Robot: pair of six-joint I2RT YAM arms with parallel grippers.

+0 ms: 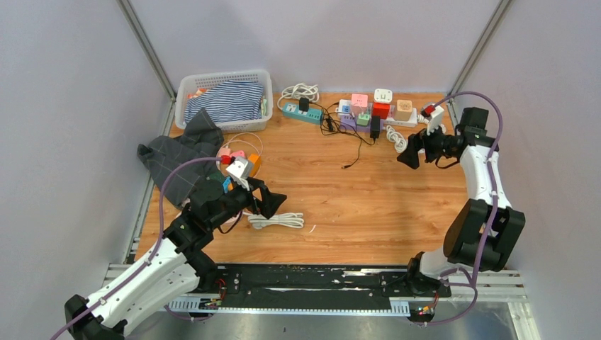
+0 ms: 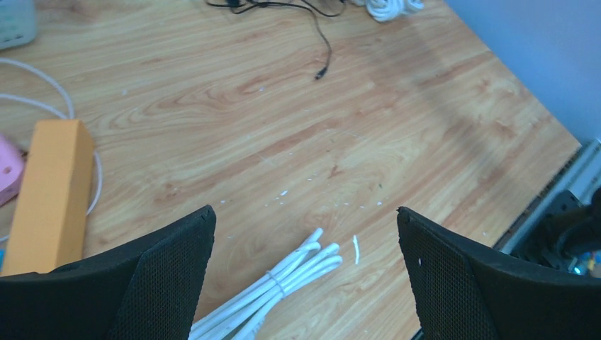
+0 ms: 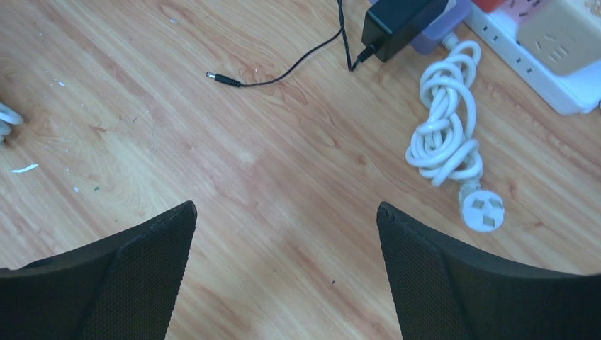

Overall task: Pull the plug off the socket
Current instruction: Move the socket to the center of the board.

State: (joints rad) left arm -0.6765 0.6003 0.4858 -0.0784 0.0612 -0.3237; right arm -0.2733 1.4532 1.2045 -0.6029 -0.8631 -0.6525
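A black adapter plug [image 1: 375,127] sits in a purple socket [image 1: 349,122] at the back of the table, next to a white power strip [image 1: 397,120] that carries several coloured cube sockets. Another black plug [image 1: 304,104] sits in a teal strip [image 1: 301,112]. My right gripper [image 1: 411,154] is open and empty, just right of the adapter. In the right wrist view the gripper [image 3: 285,212] hovers over bare wood, with the adapter [image 3: 400,21] far ahead. My left gripper [image 1: 273,202] is open and empty above a tied white cable bundle [image 2: 276,290].
A white coiled cord with a loose plug head [image 3: 482,210] lies by the white strip [image 3: 560,78]. A thin black lead ends in a barrel connector [image 3: 220,78]. An orange block [image 2: 49,195] and a pink socket [image 2: 8,177] lie left. A basket [image 1: 225,74] with striped cloth and a grey cloth [image 1: 177,159] are at back left.
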